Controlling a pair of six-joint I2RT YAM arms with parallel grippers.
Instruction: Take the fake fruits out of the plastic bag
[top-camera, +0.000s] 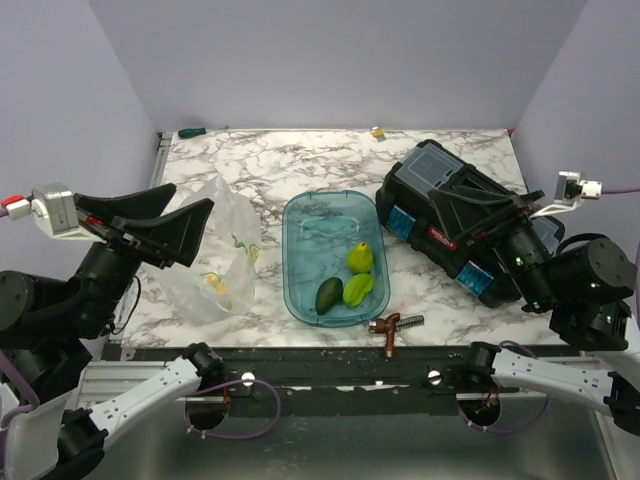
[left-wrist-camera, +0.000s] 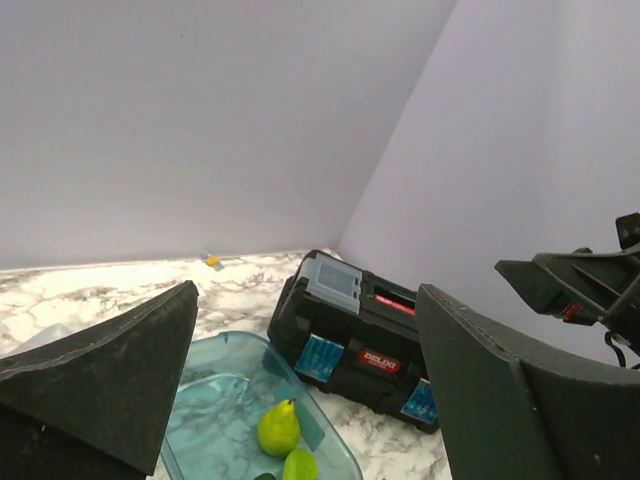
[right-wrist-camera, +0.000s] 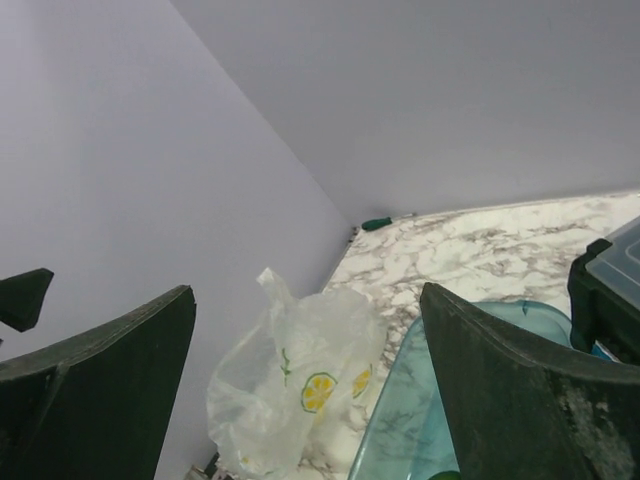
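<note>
Left claw (top-camera: 190, 200), right claw (right-wrist-camera: 307, 290) released, empty. Small yellow fruits (top-camera: 214, 285) printed on plastic bag (top-camera: 228, 222), 9 o'clock of teal tray (top-camera: 298, 215). Risk: pinching film only, lifting bag whole.

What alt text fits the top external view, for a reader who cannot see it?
Three green fake fruits lie in the central teal tray; a clear plastic bag to its left has small yellow fruits printed on it. Both grippers hang open, the left gripper by the bag, the right gripper over a black toolbox.
</note>
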